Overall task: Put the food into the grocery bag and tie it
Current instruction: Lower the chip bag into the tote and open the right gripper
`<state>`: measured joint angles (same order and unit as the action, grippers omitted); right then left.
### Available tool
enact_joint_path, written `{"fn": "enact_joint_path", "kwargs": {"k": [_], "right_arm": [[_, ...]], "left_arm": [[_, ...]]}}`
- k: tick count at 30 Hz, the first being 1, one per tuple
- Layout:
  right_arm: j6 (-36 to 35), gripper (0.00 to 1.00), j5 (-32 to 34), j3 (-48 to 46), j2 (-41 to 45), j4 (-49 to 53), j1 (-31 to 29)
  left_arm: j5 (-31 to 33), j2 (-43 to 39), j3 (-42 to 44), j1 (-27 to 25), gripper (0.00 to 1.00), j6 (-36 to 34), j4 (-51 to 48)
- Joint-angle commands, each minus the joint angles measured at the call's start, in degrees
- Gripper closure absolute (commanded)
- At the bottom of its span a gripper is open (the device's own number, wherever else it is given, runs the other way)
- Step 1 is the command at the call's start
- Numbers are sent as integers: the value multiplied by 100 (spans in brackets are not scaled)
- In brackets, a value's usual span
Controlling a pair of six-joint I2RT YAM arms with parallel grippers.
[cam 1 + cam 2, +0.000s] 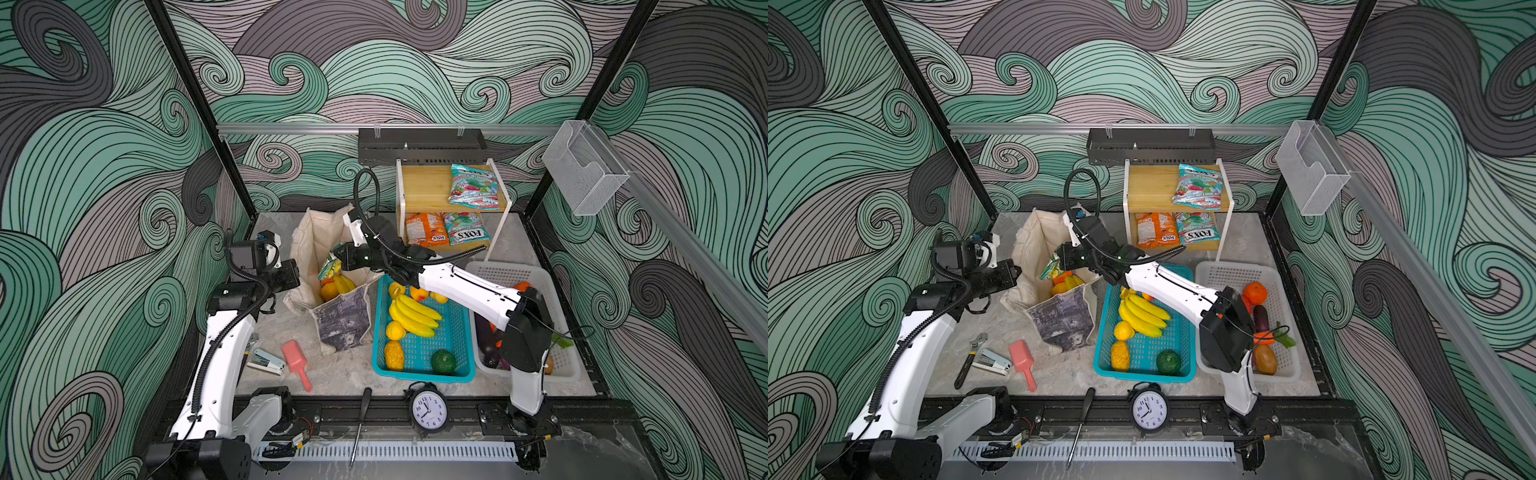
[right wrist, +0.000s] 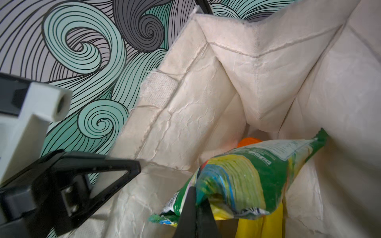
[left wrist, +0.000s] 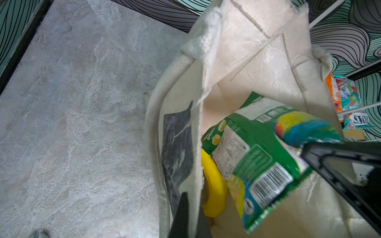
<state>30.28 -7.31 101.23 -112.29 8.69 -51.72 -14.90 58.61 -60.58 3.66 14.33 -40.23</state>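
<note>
From where I stand, the right end effector (image 2: 196,206), clamped on the body of the green snack packet (image 2: 247,177), which looks light, crinkly and slippery, hangs it in the mouth of the floppy canvas tote (image 1: 345,322) at ten o'clock on the bench (image 1: 353,374), while the left end effector (image 3: 191,208) pinches the tote's rim.

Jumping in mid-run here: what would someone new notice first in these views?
The right gripper holds a green snack packet in the open mouth of the grocery bag, at the back left of the table, while the left gripper pinches the bag's left rim. Next come the bright yellow bananas in the teal basket just right of the bag.
</note>
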Motion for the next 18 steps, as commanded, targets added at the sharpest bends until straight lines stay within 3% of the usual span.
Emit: {"fn": "enact_joint_path", "kwargs": {"k": [1, 10, 14, 18], "right_arm": [[119, 100, 512, 187, -108, -1250, 52], [88, 100, 1029, 199, -725, -1877, 79], [182, 100, 1393, 84, -917, -1327, 75], [168, 100, 1291, -12, -1041, -1128, 67]], "left_arm": [[-153, -65, 11, -6, 100, -53, 48], [-224, -55, 13, -8, 100, -44, 61], [-259, -78, 27, -6, 100, -23, 83], [-312, -44, 11, 3, 100, -20, 59]]}}
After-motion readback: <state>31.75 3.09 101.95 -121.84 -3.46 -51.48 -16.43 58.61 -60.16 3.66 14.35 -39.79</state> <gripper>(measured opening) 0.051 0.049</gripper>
